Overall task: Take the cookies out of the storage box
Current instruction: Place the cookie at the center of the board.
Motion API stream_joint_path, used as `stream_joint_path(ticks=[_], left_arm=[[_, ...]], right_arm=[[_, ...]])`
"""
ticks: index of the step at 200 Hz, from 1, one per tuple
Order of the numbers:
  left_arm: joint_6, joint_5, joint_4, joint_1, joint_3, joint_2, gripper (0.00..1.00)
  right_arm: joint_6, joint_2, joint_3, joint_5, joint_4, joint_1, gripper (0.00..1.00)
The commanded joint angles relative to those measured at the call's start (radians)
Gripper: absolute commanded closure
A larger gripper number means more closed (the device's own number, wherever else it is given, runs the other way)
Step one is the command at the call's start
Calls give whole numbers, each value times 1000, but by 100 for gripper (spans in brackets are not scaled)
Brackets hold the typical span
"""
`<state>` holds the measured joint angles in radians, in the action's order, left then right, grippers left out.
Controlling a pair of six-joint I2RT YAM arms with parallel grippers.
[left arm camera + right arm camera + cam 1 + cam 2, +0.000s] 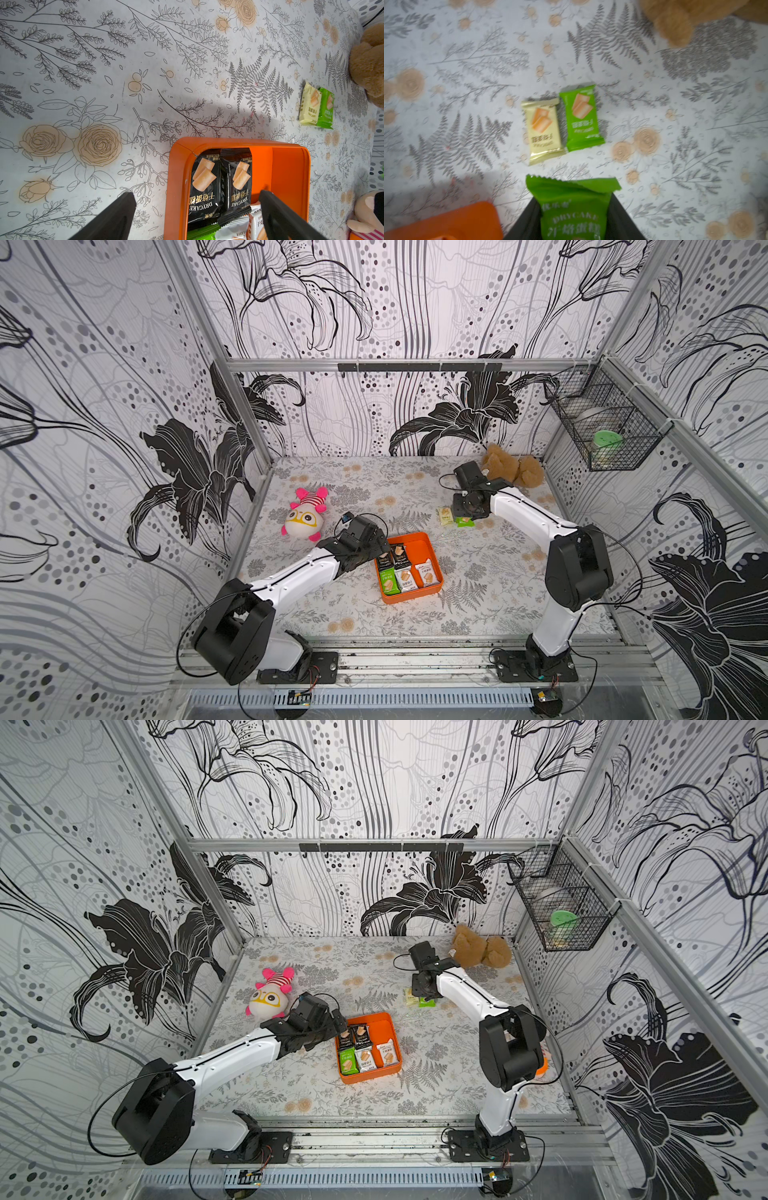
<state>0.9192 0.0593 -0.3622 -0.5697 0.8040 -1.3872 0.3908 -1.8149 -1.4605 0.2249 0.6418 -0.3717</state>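
Note:
The orange storage box sits mid-table and holds several cookies: two black packets, a green one and white ones. My left gripper is open over the box's far-left corner, one finger outside the wall and one inside. A pale yellow packet and a green packet lie side by side on the table beyond the box. My right gripper hangs just short of them, shut on another green packet.
A pink-and-white plush toy lies left of the box, close to my left wrist. A brown teddy bear sits in the far right corner, just beyond my right gripper. A black wire basket hangs on the right wall.

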Motion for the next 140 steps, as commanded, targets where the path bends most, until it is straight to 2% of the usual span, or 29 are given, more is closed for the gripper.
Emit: stream_joint_path(ticks=[1,66,140], left_arm=[[-9,26,-33,-2,41,-3,3],[13,40,-67,-2,35,20,3],[42,51,-63,-3,15,29,3]], right_arm=[[-72,-59,9,-10,-65,57,54],[-113,-267,-109,-46,-90,181,54],[-150,-401,-261,-94,-37,201,53]])
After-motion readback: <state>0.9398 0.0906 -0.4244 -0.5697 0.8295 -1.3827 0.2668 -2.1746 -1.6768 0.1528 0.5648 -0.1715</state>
